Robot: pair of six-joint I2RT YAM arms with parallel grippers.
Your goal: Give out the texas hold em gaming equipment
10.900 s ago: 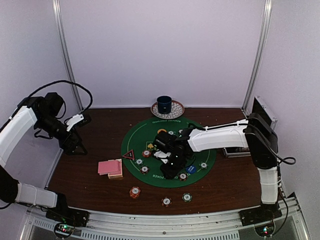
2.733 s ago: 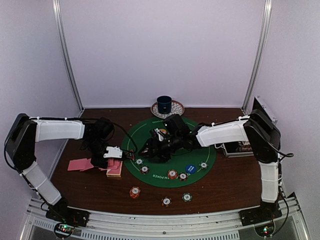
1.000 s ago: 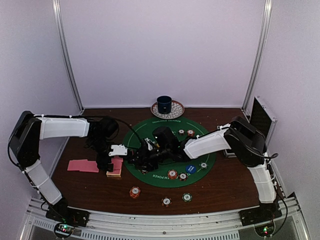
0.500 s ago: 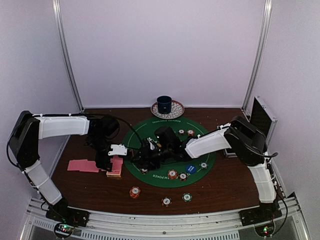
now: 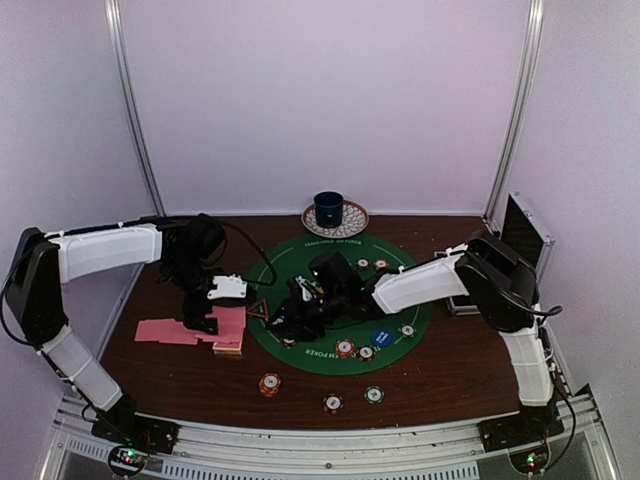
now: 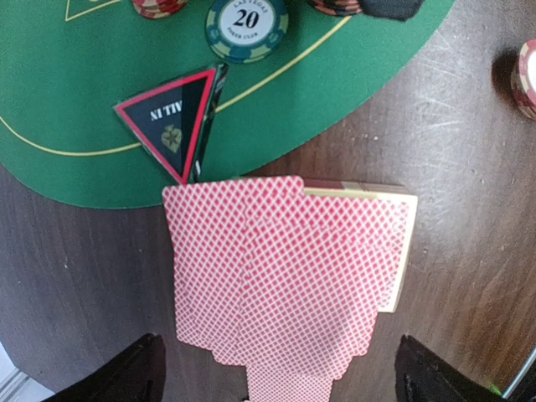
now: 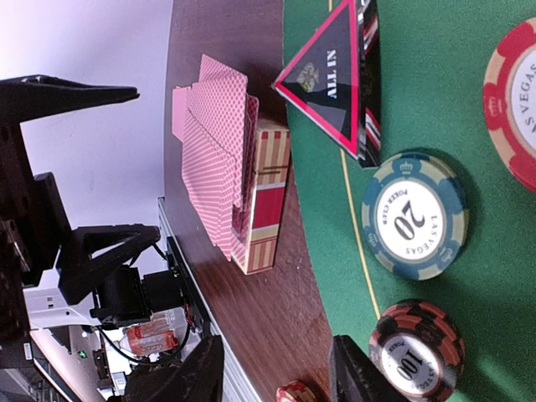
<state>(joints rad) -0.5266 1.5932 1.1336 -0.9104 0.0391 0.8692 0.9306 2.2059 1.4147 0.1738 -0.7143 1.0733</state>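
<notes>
Pink-backed playing cards [image 6: 285, 268] lie fanned over a red and cream card box [image 6: 400, 243] on the wood, with more spread to the left [image 5: 160, 330]. My left gripper [image 6: 276, 385] hovers open above the fan, its fingers [image 6: 126, 377] wide on both sides. The black-red triangle marker [image 6: 172, 117] stands at the edge of the green mat [image 6: 67, 84], with a 20 chip [image 6: 247, 21] beside it. My right gripper [image 7: 272, 377] is open over the green mat near the chips, holding nothing. A 100 chip [image 7: 419, 352] lies by its right finger.
More chips [image 5: 345, 348] and a blue disc [image 5: 381, 338] sit on the mat [image 5: 290, 262]; three chips [image 5: 269, 383] lie on the wood in front. A dark blue cup [image 5: 328, 208] on a saucer stands at the back. An open case [image 5: 525, 235] is at the right.
My left gripper has come down over the cards, which now lie fanned over the box. The right gripper has moved across the mat and up a little.
</notes>
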